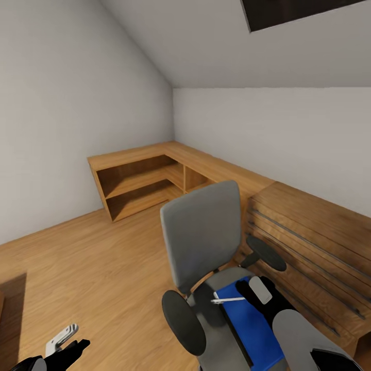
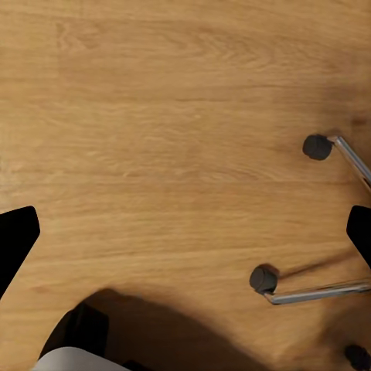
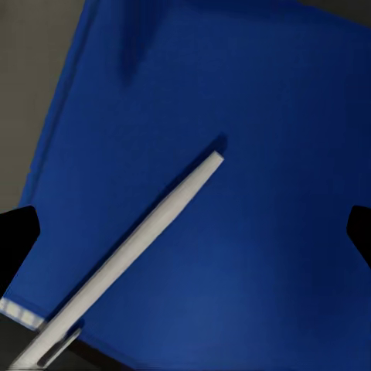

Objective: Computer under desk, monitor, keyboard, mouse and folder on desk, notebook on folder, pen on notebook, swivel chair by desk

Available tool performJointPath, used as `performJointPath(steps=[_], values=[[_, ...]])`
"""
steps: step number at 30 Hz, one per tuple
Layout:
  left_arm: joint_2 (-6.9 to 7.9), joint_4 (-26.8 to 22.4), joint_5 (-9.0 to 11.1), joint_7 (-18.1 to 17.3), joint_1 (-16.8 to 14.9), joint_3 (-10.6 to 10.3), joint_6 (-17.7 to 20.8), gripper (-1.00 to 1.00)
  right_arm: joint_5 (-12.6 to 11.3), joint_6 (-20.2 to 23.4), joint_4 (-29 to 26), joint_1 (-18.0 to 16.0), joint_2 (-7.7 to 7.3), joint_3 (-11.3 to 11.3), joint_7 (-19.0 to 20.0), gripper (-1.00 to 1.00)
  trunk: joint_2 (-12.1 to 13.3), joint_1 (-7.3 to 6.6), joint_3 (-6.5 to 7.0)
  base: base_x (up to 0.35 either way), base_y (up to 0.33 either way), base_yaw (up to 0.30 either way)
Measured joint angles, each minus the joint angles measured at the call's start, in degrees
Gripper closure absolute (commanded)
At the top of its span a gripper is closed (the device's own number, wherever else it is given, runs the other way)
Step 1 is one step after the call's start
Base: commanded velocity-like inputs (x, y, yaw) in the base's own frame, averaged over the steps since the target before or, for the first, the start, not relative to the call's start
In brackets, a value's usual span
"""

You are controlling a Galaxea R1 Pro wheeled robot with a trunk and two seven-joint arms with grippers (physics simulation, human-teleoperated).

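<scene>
The grey swivel chair (image 1: 202,234) stands in front of me on the wooden floor, its back turned toward the corner. The bright blue folder (image 1: 252,322) lies on its seat, and the same folder (image 3: 255,100) shows in the right wrist view. The thin white pen (image 1: 229,299) rests across the folder's far corner; in the right wrist view the pen (image 3: 147,232) runs diagonally. My right gripper (image 1: 253,289) hovers just over the pen, open, its fingertips (image 3: 17,236) wide apart. My left gripper (image 1: 69,344) hangs open low beside the chair, over bare floor and two chair castors (image 2: 263,279).
A light-wood drawer chest (image 1: 309,232) with long bar handles stands tight against the chair's right side. A low L-shaped wooden shelf (image 1: 139,175) fills the far corner under the sloped ceiling. Open wooden floor (image 1: 93,257) lies left of the chair.
</scene>
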Motion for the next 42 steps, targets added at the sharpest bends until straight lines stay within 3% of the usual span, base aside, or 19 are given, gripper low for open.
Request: performJointPath(steps=[23, 42], values=[[0.03, 0.01, 0.06, 0.08, 0.0, 0.09, -0.09, -1.0, -0.01, 0.03, -0.03, 0.0, 0.56, -0.17, 1.13, -1.0, 0.0, 0.0, 0.0, 0.0, 0.0, 0.0], [0.07, 0.01, 0.08, 0.08, 0.0, 0.09, -0.1, -1.0, -0.2, 0.01, 0.31, 0.0, 0.98, -0.45, 6.89, -1.0, 0.0, 0.0, 0.0, 0.0, 0.0, 0.0]])
